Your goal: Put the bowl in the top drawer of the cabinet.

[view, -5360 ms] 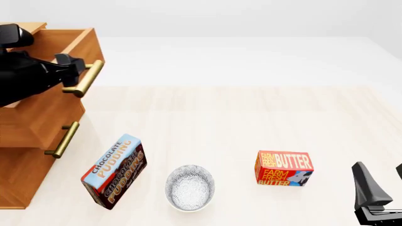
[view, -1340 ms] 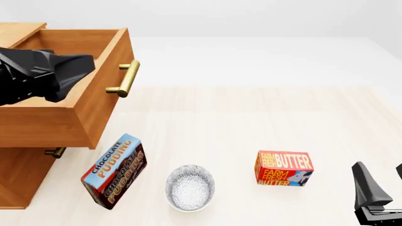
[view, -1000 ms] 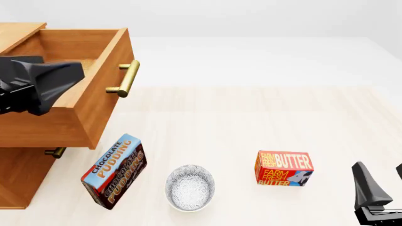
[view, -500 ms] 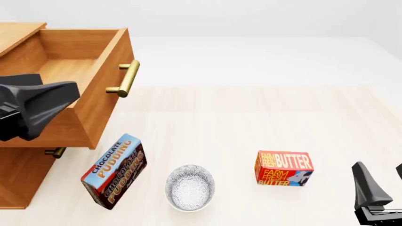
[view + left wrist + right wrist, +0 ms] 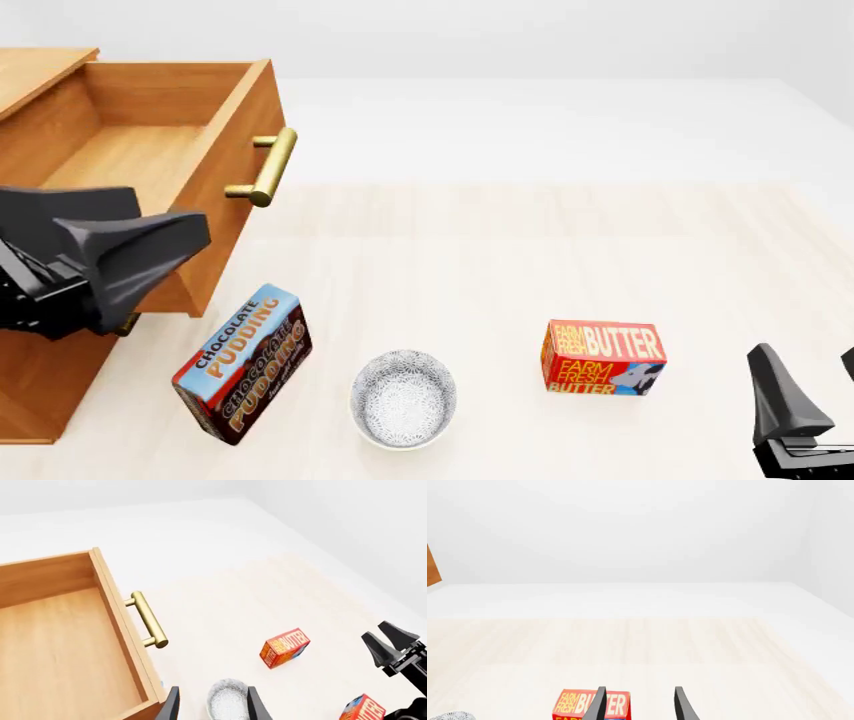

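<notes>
At the far left the cabinet [image 5: 34,390] has its top drawer [image 5: 160,150] pulled out, and the left gripper [image 5: 209,710] hangs before it with fingers apart, holding nothing. The pudding box [image 5: 243,365], then the bowl [image 5: 403,398] and the butter box [image 5: 603,358] sit near; the right gripper [image 5: 638,705] stands spread, empty

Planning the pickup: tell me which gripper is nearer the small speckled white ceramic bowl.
Left. The left gripper hovers open by the open top drawer, up-left of the small speckled white ceramic bowl. The right gripper sits farther off, at the right edge beyond the red butter box.
</notes>
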Controlling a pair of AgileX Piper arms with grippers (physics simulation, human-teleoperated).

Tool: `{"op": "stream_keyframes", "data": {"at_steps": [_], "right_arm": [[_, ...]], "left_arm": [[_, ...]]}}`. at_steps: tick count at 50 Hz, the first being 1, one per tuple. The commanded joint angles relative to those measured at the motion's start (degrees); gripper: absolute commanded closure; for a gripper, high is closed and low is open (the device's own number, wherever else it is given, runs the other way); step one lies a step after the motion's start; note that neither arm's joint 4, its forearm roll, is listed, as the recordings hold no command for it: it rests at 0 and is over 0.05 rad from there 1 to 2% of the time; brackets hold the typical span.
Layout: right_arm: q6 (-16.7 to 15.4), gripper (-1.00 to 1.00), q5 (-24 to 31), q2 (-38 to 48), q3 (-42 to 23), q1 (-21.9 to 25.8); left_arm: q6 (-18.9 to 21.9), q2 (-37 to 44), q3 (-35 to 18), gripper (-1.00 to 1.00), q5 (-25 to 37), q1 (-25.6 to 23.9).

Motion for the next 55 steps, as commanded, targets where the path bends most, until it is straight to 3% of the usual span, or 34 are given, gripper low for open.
{"op": "stream_keyframes", "data": {"at_steps": [1, 22, 45, 55], "right_arm": [[0.01, -1.0, 0.0, 0.01, 0.0, 0.01], [0.0, -1.0, 0.0, 0.0, 0.0, 0.0], [0.01, -1.0, 0.0, 0.01, 0.0, 0.0], [0.0, -1.0, 0.0, -0.01, 0.0, 0.01]], "left_arm": [[0.9, 1.41, 1.43, -1.0, -1.66, -2.7], [-0.23, 5.24, 4.18, -1.0, -5.11, -7.21], [-0.84, 12.29, 2.74, -1.0, -8.12, -8.88], [-1.51, 17.7, -0.3, -1.0, -9.58, -10.32]]}}
